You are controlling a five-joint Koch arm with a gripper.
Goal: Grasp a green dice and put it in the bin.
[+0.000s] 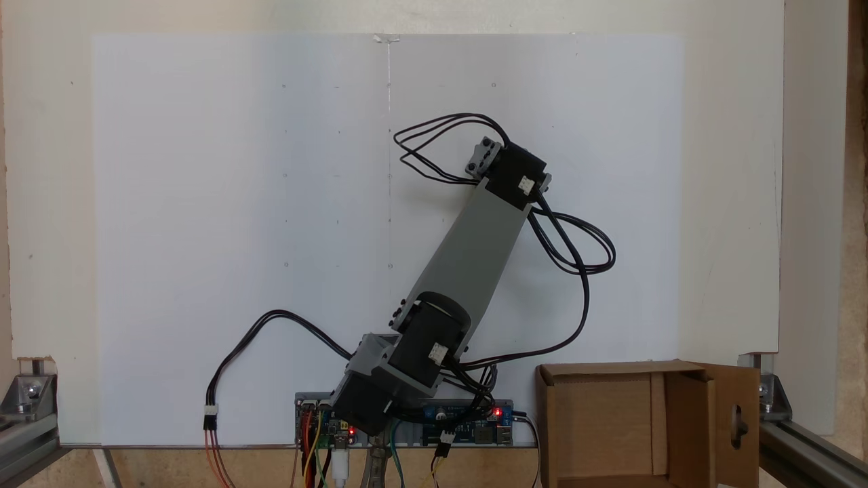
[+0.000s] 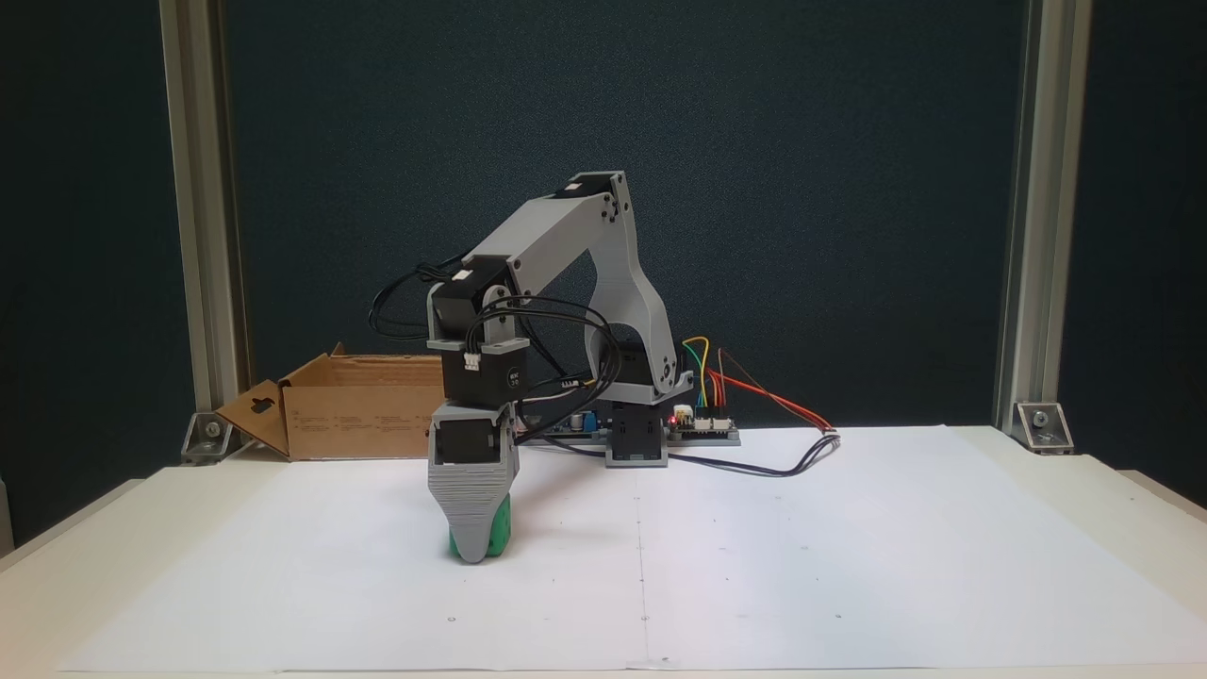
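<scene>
no readable text — servo label blurred

You have a cream-white flat table (image 2: 1084, 490) carrying white paper sheets (image 2: 801, 538) joined along a centre seam. On the paper rests the small bright green plastic dice (image 2: 498, 530), on the left in that fixed view. At the table's back edge stand the brown corrugated cardboard bin (image 2: 363, 415), the arm's grey base (image 2: 636, 443) and a blue circuit board (image 2: 702, 426), with black cables (image 2: 764, 467) trailing onto the paper.
</scene>
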